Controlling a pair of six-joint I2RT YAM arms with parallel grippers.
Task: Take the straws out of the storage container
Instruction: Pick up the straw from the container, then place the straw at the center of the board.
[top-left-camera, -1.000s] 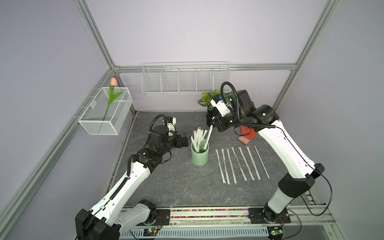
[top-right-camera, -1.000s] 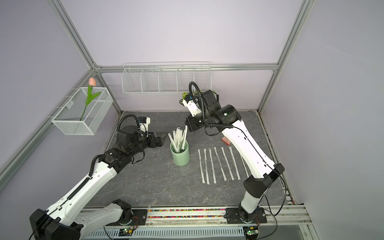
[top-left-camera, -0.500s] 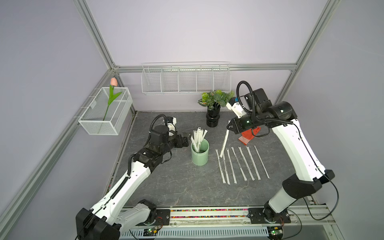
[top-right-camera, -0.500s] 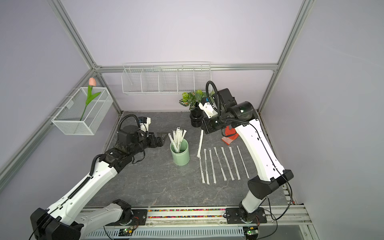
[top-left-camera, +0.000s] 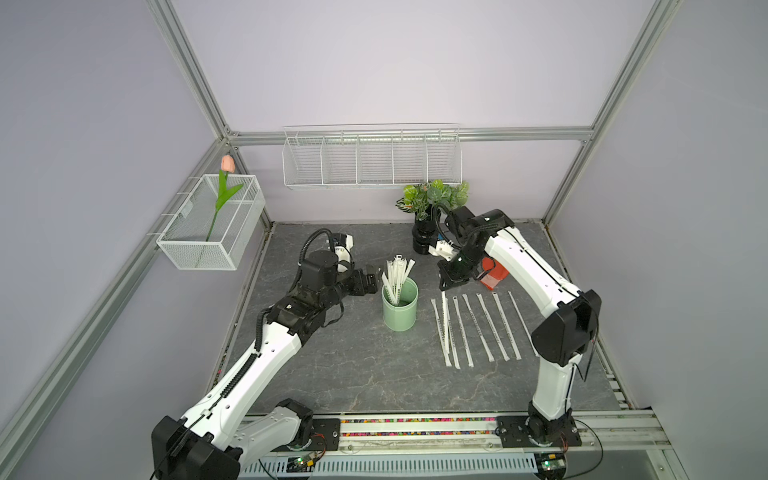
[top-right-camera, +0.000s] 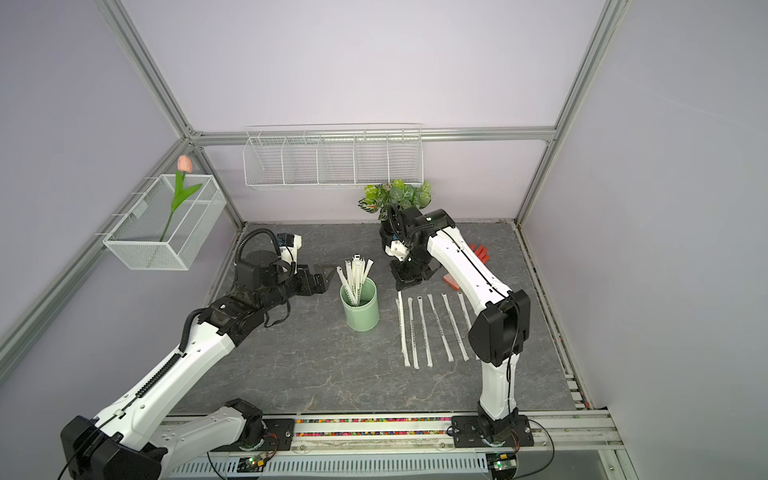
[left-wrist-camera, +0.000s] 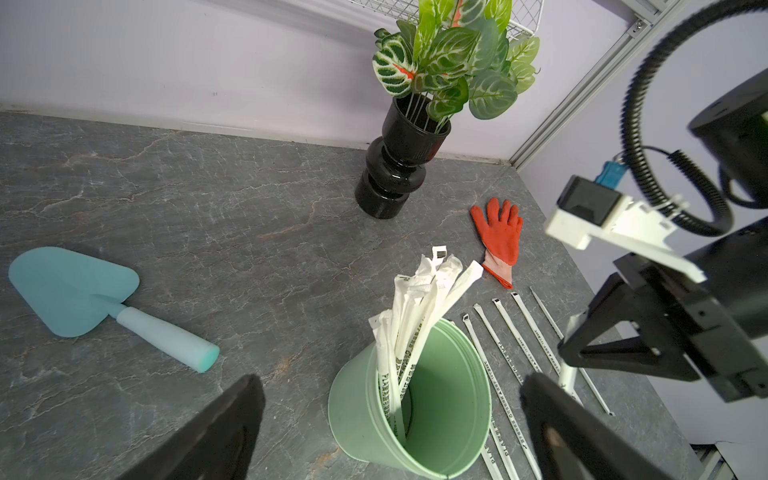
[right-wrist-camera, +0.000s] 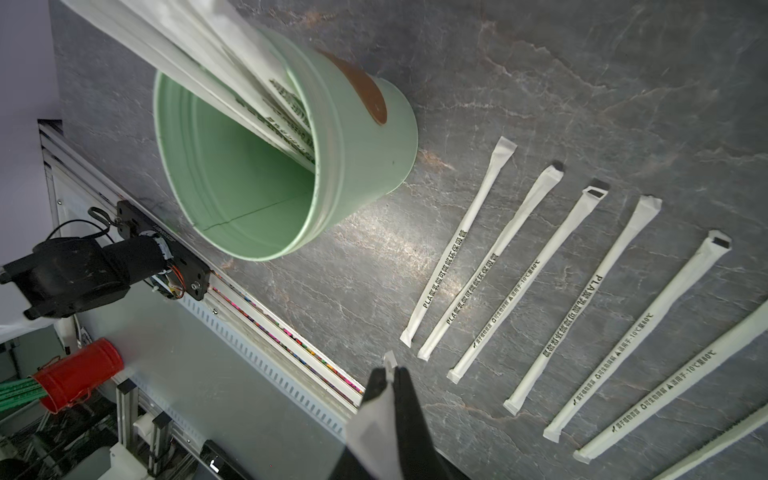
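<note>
Straws (top-left-camera: 397, 276) stood bunched in the green cup (top-left-camera: 400, 311), leaning on the rim at the left arm's side. The cup stood upright near the middle of the table (top-left-camera: 353, 374). A row of straws (top-left-camera: 482, 324) lay flat just beside the cup, on the right arm's side. The left gripper (top-left-camera: 374, 277) sat near the cup rim, jaws wide apart, holding nothing. The right gripper (right-wrist-camera: 390, 374) was clamped on one straw (right-wrist-camera: 372, 419), which hung down at the cup-side end of the row.
</note>
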